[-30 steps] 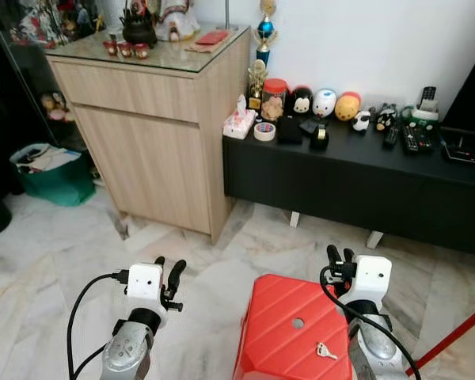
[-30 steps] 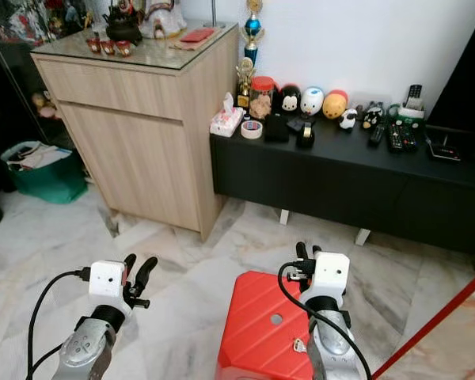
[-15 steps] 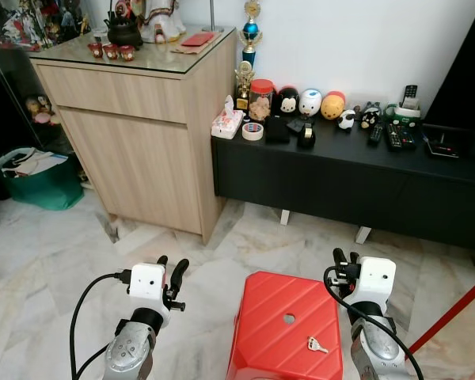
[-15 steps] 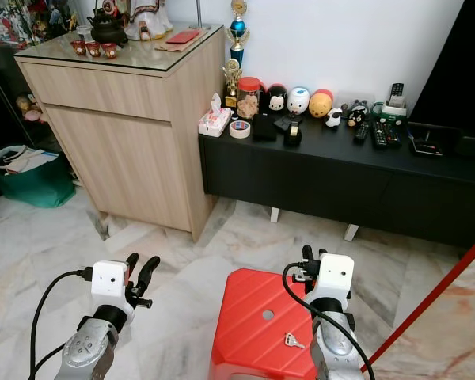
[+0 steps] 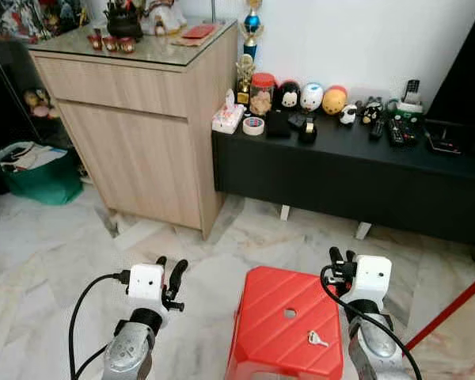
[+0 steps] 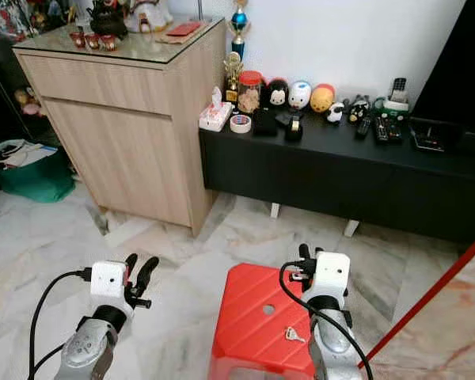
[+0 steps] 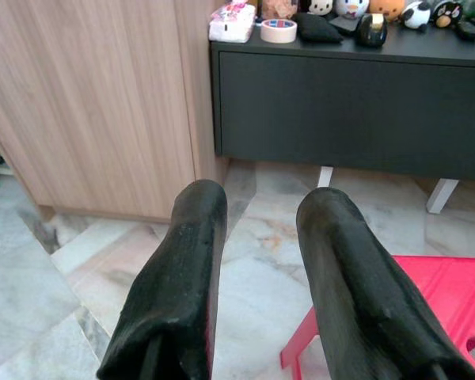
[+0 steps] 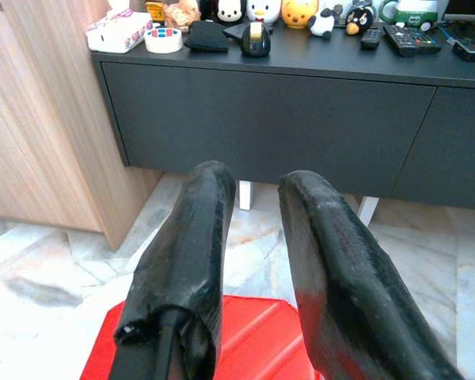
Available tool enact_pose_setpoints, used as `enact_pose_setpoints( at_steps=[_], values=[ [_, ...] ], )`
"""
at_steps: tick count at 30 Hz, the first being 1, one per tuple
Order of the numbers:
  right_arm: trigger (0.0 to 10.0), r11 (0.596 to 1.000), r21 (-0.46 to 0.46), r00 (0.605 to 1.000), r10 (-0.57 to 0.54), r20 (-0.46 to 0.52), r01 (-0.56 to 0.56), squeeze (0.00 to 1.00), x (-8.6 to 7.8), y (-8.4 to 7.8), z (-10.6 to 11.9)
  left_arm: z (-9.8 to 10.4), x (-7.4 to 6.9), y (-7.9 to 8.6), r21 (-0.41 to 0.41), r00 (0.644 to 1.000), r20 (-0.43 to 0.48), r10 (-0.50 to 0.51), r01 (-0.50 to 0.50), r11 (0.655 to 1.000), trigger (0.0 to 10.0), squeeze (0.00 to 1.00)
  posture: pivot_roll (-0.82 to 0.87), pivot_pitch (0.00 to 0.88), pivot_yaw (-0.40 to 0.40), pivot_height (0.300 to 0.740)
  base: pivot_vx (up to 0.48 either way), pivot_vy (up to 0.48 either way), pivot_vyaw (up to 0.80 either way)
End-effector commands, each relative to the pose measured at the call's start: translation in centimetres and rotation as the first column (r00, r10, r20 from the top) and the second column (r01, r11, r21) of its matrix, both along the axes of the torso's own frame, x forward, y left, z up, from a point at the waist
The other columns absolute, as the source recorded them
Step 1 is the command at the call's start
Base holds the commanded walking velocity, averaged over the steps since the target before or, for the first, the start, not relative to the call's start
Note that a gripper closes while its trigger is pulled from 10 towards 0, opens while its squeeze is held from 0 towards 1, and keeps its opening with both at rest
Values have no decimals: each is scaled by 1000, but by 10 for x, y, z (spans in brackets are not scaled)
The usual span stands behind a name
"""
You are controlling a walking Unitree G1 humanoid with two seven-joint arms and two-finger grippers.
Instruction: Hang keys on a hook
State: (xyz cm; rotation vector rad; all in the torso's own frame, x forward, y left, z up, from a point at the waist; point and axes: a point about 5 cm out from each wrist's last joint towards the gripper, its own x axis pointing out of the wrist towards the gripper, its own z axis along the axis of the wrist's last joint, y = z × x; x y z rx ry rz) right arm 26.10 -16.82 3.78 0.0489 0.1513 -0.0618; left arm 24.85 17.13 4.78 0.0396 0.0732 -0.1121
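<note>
A small silver key lies flat on the top of a red plastic stool, near its right side and beside a round hole. My right gripper is held just past the stool's far right corner, above the floor, open and holding nothing. Over the marble floor to the stool's left is my left gripper, also open and holding nothing. The left wrist view looks between its fingers at the marble floor. Through the right wrist view's fingers the stool's far edge shows.
A tall wooden cabinet stands at the back left. A low black bench along the wall carries toys, a tape roll and remotes. There is a green bag on the floor at far left. A red strip crosses the right edge.
The whole picture has shifted slightly as the camera moved. Both grippers hold the same pose, and the key stays on the stool.
</note>
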Motion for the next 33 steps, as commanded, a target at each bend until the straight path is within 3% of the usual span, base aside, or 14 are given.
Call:
enact_pose_setpoints(
  at_steps=[1,8,18,33],
  values=[
    [10000,1000,2,1000,-2,-7,2,0,-1,0,-2,-1,-1,1,-5,1000,-6,-1,1,1000,10000,0,-19,7,-15,687,0,0,0],
    [10000,1000,-5,999,-14,-40,13,0,1,-3,-5,-1,0,2,-6,1000,-6,3,-3,1000,10000,0,-18,5,-13,687,0,0,0],
    [10000,1000,-1,1000,-2,-11,2,0,4,-2,-2,1,2,3,-4,1000,0,3,-3,1000,10000,0,-17,0,-14,617,0,0,0],
    [10000,1000,3,1000,11,-29,-11,0,3,0,-6,2,4,3,-13,1000,2,7,-7,1000,10000,0,-19,0,-14,617,0,0,0]
  ],
)
